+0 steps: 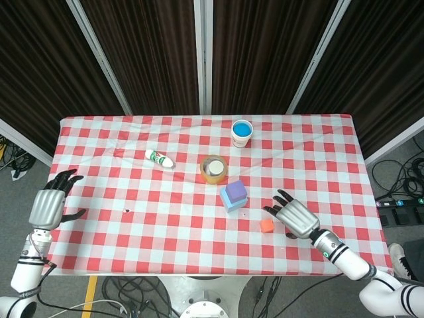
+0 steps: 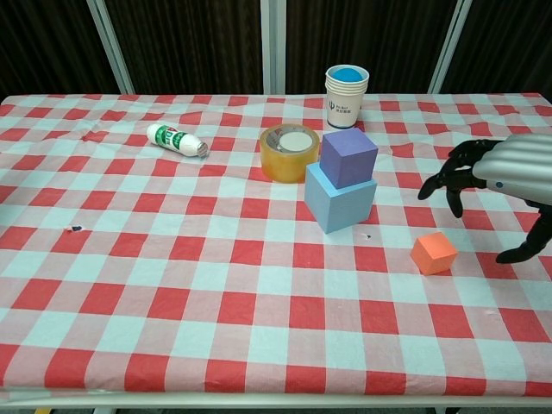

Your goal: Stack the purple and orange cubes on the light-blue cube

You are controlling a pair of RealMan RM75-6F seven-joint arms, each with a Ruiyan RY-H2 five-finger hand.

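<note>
Purple cube (image 2: 348, 156) sitting on light-blue cube (image 2: 339, 199), mid-table. Orange cube (image 2: 434, 253) loose on checkered cloth, at 4 o'clock from stack, apart from it. Right hand (image 2: 503, 172) hovering just at 2 o'clock of orange cube, fingers spread, holding nothing. Left hand (image 1: 48, 206) off at 9 o'clock table edge, fingers apart, empty too. Tape roll (image 2: 289, 152) right at 10 o'clock of stack.

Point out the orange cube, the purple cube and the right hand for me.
orange cube (image 2: 434, 253): chest view, front face.
purple cube (image 2: 348, 157): chest view, front face.
right hand (image 1: 293, 218): head view, back of the hand.
</note>
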